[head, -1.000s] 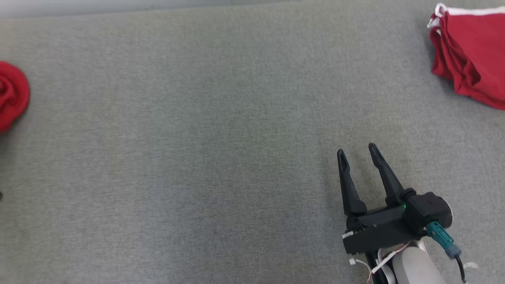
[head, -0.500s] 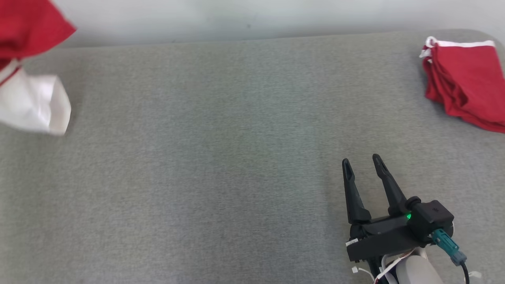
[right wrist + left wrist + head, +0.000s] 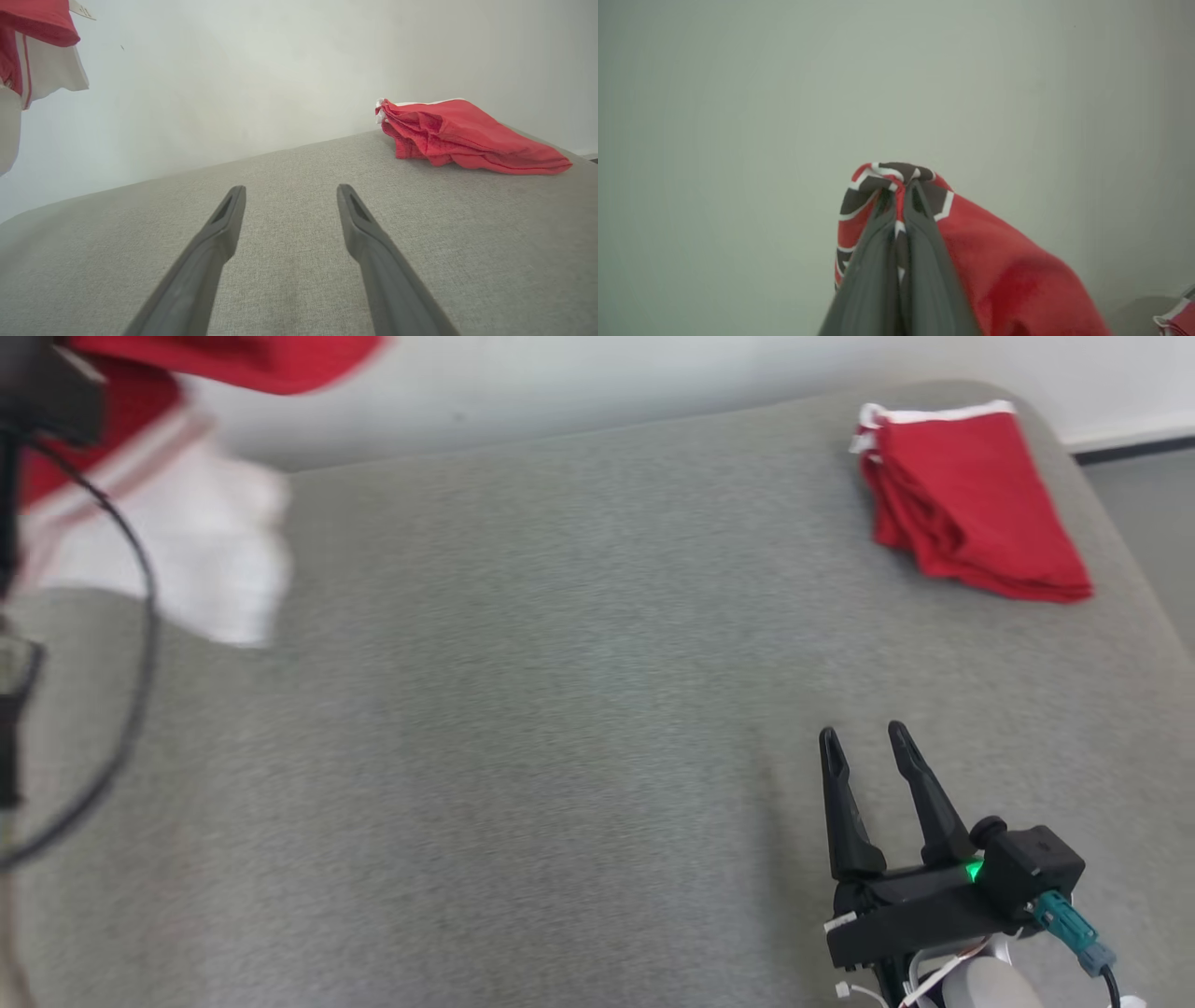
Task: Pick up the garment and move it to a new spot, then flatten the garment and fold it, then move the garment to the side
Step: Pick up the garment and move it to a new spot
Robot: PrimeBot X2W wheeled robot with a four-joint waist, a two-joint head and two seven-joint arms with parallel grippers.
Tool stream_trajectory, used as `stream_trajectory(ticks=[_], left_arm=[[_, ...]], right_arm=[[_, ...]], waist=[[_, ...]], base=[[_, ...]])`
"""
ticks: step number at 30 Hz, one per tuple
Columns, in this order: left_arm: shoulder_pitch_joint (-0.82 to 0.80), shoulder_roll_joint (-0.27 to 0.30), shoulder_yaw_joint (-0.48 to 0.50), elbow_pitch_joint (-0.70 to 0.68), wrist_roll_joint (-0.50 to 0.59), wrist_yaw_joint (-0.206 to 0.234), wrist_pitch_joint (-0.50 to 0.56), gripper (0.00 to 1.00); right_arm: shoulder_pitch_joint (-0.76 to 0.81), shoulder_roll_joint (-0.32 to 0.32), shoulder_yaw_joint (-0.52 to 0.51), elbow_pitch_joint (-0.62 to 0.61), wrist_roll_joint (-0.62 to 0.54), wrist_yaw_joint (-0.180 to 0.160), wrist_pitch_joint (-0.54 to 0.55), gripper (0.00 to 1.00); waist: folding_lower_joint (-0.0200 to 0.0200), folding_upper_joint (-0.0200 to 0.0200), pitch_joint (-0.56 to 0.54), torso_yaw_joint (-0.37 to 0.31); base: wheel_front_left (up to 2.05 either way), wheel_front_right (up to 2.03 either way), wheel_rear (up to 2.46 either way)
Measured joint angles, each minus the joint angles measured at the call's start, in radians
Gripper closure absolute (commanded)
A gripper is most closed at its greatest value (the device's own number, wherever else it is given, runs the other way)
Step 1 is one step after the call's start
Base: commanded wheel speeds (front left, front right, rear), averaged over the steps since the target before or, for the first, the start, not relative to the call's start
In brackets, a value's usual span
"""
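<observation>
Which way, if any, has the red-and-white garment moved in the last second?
Yes: upward. The garment lay bunched on the grey surface; it now hangs above it from the left gripper.

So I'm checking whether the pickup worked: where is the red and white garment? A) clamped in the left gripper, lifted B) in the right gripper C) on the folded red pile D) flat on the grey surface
A: the left wrist view shows the left gripper shut on the garment with bare wall behind; the right gripper is open and empty.
</observation>
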Motion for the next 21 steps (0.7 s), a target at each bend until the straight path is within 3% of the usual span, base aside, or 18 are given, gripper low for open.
stream_trajectory(ticks=[10, 14, 21], left_arm=[[0.132, -0.127, -0.112, -0.14, -0.013, 0.034, 0.043, 1.0], [0.234, -0.177, -0.149, -0.132, -0.029, 0.045, 0.03, 1.0], [0.42, -0.218, -0.177, -0.055, -0.066, 0.059, -0.027, 1.0]], right_arm=[[0.026, 0.0, -0.013, 0.003, 0.01, 0.0, 0.0, 0.0], [0.03, 0.0, -0.022, 0.009, 0.008, 0.0, 0.0, 0.0], [0.035, 0.0, -0.02, 0.015, 0.003, 0.0, 0.0, 0.0]], waist=[[0.0001, 0.0, -0.004, -0.11], [0.0, 0.0, -0.007, -0.131], [0.0001, 0.0, -0.012, -0.132]], base=[[0.0, 0.0, 0.0], [0.0, 0.0, 0.0], [0.0, 0.0, 0.0]])
